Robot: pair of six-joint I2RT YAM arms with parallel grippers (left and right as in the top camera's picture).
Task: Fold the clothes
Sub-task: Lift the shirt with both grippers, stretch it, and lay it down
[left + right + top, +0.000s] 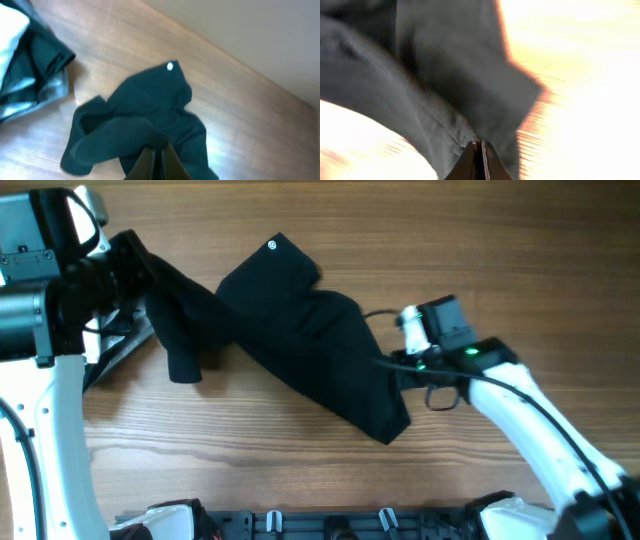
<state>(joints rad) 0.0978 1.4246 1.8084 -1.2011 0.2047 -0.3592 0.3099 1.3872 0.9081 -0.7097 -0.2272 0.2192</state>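
While our left gripper (pixel 159 151) pinches one end of the black garment (pixel 300 330), our right gripper (pixel 480 146) clamps its opposite edge.

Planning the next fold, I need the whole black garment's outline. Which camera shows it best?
Overhead: the black garment shows nearly whole, stretched across the table. Left wrist shows a bunched part with the round white mark beyond the left tool; right wrist shows only blurred fabric at the right tool.
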